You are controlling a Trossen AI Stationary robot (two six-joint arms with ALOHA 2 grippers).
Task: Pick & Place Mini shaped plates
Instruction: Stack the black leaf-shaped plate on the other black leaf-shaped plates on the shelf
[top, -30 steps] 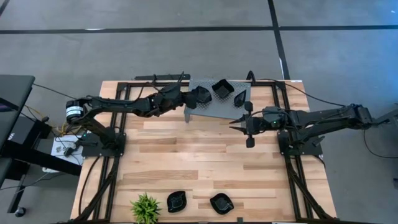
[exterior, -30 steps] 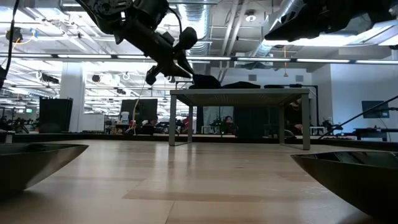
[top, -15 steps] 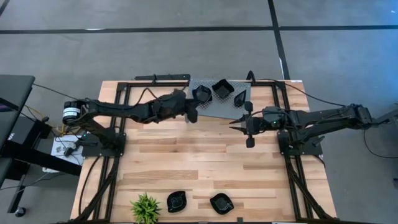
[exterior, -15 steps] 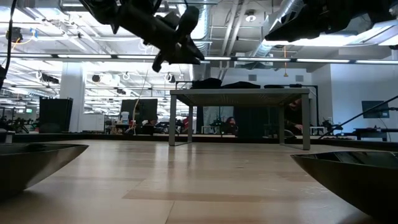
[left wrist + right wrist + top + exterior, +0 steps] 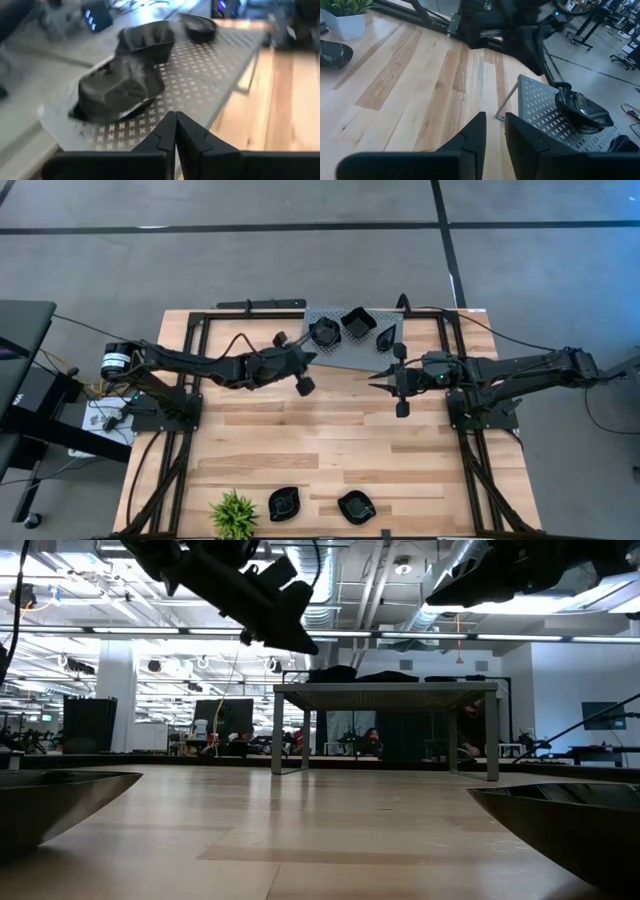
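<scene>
a mini shaped plate (image 5: pixel 323 332) has been left on the perforated shelf (image 5: pixel 350 358) and the left gripper (image 5: pixel 303 383) drawn back, jaws pressed together, empty; two plates (image 5: pixel 283 503) remain near the plant (image 5: pixel 233 514).

Five mini shaped plates show from above — three on the grey perforated shelf (image 5: pixel 350 340) and two on the bare wood well away from it. The three on the shelf: one (image 5: pixel 323 332) at its left end, one (image 5: pixel 357 321) at its middle, one (image 5: pixel 386 336) at its right end. The two off the shelf (image 5: pixel 284 503) (image 5: pixel 356 506) lie side by side at the table edge farthest from it. One small green plant (image 5: pixel 233 514) stands just beside that pair. Two arms — one on each side of the shelf.
</scene>
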